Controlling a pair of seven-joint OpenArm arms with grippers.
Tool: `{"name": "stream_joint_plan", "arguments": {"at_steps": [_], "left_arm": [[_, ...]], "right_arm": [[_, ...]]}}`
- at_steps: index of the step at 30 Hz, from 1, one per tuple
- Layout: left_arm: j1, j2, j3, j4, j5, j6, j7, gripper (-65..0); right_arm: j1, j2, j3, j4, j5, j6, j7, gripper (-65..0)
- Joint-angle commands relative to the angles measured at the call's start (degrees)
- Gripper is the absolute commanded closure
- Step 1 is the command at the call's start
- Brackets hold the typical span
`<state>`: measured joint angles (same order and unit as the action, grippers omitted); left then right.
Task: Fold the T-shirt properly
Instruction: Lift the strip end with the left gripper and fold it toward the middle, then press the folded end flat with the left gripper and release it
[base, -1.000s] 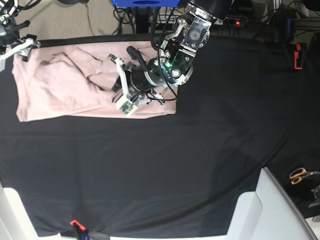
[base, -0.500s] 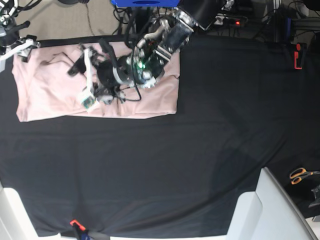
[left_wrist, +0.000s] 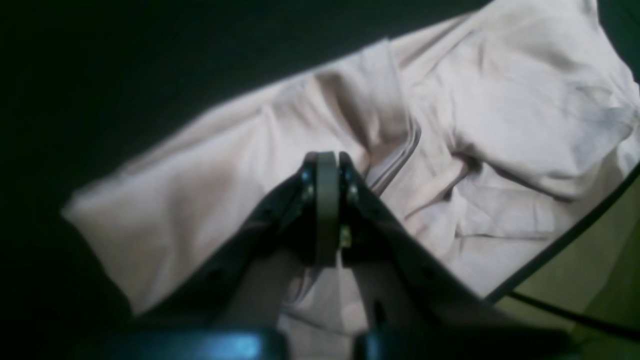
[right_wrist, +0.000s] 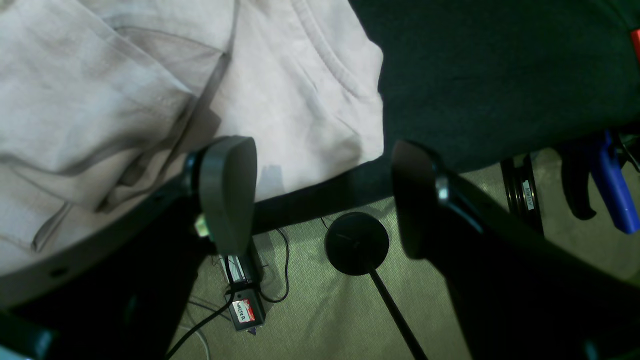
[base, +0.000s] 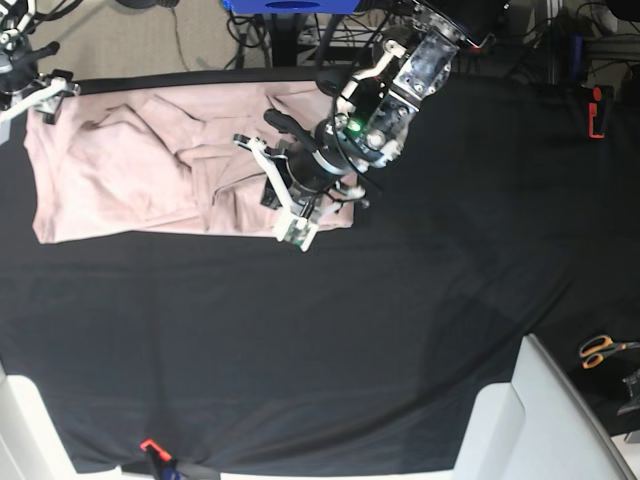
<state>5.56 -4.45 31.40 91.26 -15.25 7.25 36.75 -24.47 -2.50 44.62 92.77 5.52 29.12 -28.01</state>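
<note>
Looking down, you see the left fingers (left_wrist: 327, 165) clenched on nothing above the T-shirt (base: 130, 180); at ten o'clock, the right fingers (right_wrist: 325, 195) stand released.

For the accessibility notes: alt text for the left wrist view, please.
A shut left gripper hangs over a rumpled pale pink T-shirt lying on a black cloth; whether it pinches any fabric is unclear.

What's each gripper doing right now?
Left gripper: shut, nothing visibly pinched, above the T-shirt.
Right gripper: open, empty, at the shirt's corner.
</note>
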Motion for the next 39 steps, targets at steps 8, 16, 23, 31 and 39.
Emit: {"name": "stream_joint_plan", "arguments": {"at_steps": [8, 16, 23, 31, 39], "left_arm": [[0.1, -2.2, 0.6, 0.6, -0.2, 11.1, -0.6, 0.0], [1.5, -2.5, 0.7, 0.6, -0.5, 11.0, 5.0, 0.0], [1.5, -2.1, 2.7, 0.6, -0.8, 3.8, 5.6, 0.0], [1.1, 2.4, 3.1, -3.0, -0.8, -3.8, 5.6, 0.0], [0.7, 4.3, 3.1, -5.7, -0.8, -8.8, 5.6, 0.0]], "right_arm": [[-0.1, 0.6, 0.2, 0.9, 0.5, 0.0, 1.2, -39.6], [-0.1, 0.6, 0.2, 0.9, 0.5, 0.0, 1.2, -39.6], [-0.1, 0.6, 0.2, 0.9, 0.6, 0.0, 1.2, -39.6], [-0.1, 0.6, 0.4, 0.9, 0.6, 0.0, 1.2, -39.6], [-0.1, 0.6, 0.3, 0.9, 0.6, 0.0, 1.2, -39.6]]}}
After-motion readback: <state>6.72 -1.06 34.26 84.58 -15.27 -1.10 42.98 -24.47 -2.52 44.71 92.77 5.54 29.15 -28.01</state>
